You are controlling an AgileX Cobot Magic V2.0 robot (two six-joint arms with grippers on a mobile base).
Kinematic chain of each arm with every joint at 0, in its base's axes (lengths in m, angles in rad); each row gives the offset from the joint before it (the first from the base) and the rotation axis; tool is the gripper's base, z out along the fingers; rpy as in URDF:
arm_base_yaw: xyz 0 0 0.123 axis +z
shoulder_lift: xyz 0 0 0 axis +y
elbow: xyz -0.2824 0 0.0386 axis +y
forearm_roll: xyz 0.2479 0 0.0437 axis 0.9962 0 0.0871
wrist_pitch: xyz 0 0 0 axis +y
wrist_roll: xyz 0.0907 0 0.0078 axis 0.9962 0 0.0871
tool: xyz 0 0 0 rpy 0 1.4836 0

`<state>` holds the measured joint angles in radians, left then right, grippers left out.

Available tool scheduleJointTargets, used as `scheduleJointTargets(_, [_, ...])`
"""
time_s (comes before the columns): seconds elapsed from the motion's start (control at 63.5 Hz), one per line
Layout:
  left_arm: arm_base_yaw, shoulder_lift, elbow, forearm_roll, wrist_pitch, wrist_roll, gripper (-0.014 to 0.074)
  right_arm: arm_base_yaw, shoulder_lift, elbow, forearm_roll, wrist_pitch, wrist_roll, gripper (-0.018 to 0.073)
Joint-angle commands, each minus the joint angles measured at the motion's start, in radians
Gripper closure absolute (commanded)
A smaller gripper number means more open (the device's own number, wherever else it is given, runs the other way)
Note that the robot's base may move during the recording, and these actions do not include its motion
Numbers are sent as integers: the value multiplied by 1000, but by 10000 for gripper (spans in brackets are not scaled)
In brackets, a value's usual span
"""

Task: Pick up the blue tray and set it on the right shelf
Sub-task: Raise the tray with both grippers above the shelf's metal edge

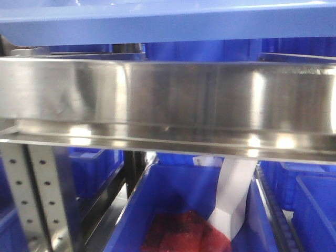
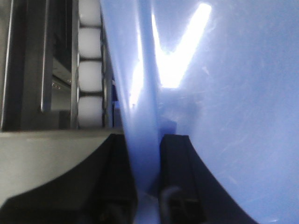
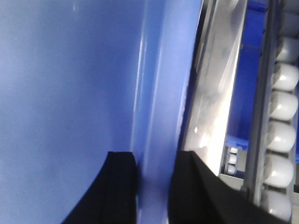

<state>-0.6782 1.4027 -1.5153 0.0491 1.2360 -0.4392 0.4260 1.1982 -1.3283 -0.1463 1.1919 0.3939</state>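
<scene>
Light-blue plastic fills the top of the front view: the blue tray (image 1: 157, 23) spans the full width, its long edge level and above the right shelf (image 1: 168, 100). A narrow gap separates the tray from the shelf's tall steel front lip, and dark blue shows through it. Under the shelf stand at least three deep blue bins (image 1: 178, 194); the middle one holds red material (image 1: 184, 233) and one white sheet (image 1: 233, 197). One perforated upright (image 1: 31, 199) rises at lower left.

From the left wrist view, the left gripper (image 2: 145, 137) is clamped on the tray's flared rim, with one black finger (image 2: 117, 186) on each side of it, two in all. The tray's glossy inner face takes up the right half. Four white rollers (image 2: 89, 77) run in a column to the left, close beside the rim.

From the right wrist view, the right gripper (image 3: 154, 154) pinches the opposite rim the same way, two black fingers (image 3: 196, 191) pressing either side. Just beside the rim runs the shelf's steel lip, and beyond it a column of at least five white rollers (image 3: 280, 137).
</scene>
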Motion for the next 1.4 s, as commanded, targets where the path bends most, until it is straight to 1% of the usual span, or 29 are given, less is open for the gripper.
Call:
scheduleJointTargets(0.0, [-12, -27, -23, -17, 43, 39, 645, 1, -23, -33, -9, -85, -29, 503])
scheduleJointTargets(1.385, [-12, -27, -23, -17, 43, 39, 645, 1, -23, -33, -9, -85, -29, 503])
